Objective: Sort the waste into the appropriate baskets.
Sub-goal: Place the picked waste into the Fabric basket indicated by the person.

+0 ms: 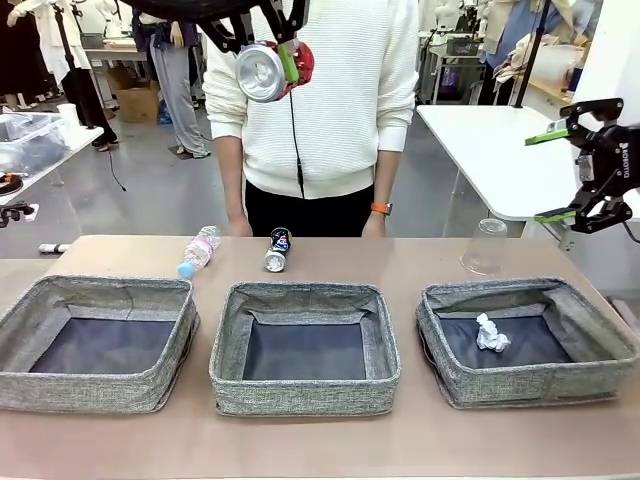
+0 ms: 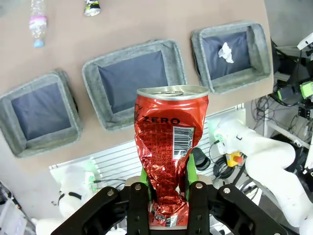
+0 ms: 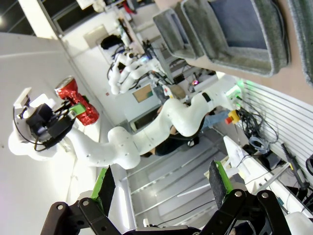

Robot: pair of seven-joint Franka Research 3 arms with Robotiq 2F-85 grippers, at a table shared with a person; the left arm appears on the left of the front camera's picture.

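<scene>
In the front view, your left claw [image 1: 283, 58] hung high over the far side of the table [image 1: 320, 440], in front of the person [image 1: 310, 130]. It was clamped on the dented red can [image 1: 266, 72], whose silver end faced the camera. Your right claw [image 1: 552, 174] sat off to the right, its fingers spread wide with nothing between them. Three baskets stood in a row on the table: the left basket [image 1: 90, 392], the middle basket [image 1: 300, 396], and the right basket [image 1: 530, 386] with the crumpled paper ball [image 1: 491, 333] inside. Behind them lay the blue-capped bottle [image 1: 199, 250] and the dark can [image 1: 278, 250], near each other. The clear cup [image 1: 486, 246] stood upside down behind the right basket.

In the left wrist view, the green pads [image 2: 144, 178] pinched the red can [image 2: 168, 142] at its crumpled lower part, well above the three baskets.

In the right wrist view, your right claw's fingers [image 3: 104, 183] stood wide apart, gripping nothing. Farther off, the left arm carried the red can [image 3: 78, 102]. All three grey baskets [image 3: 230, 46] showed at least in part at the top right.
</scene>
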